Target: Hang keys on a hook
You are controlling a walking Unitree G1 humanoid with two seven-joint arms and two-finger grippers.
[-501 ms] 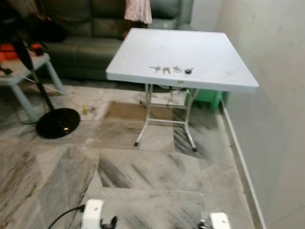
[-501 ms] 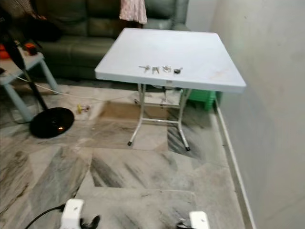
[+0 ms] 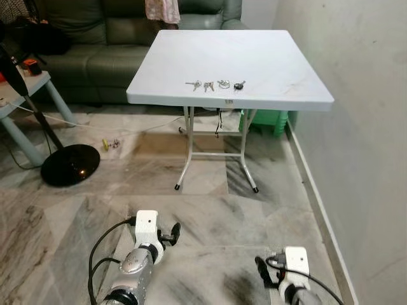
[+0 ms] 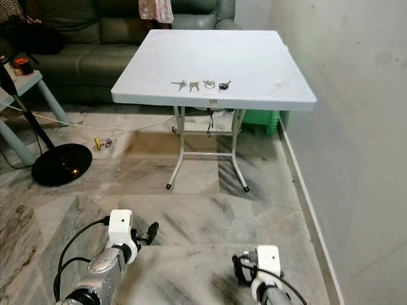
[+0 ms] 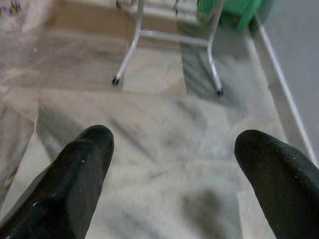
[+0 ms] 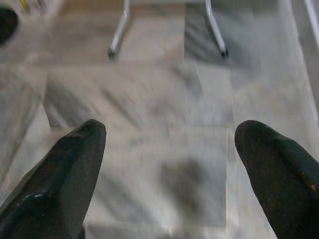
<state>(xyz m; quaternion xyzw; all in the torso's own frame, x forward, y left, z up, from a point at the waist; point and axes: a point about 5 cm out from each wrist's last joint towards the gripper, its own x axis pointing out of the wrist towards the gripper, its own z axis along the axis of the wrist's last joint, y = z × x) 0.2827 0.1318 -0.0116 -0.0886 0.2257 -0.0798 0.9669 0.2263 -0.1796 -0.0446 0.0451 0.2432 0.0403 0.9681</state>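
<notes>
Veined grey marble floor (image 3: 210, 210), glossy, under a square white plastic folding table (image 3: 267, 63) on thin metal legs. Near its front edge, a row of small metal keys (image 3: 215, 84), lying flat. Low above the floor, left gripper (image 5: 172, 164) and right gripper (image 6: 169, 159), smooth black fingers spread wide, holding nothing.

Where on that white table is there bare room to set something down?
Most of the white table is bare: the whole back half toward the sofa, plus both side margins by the left edge and the wall. It is crowded only near the front edge, where the keys lie in a row.
</notes>
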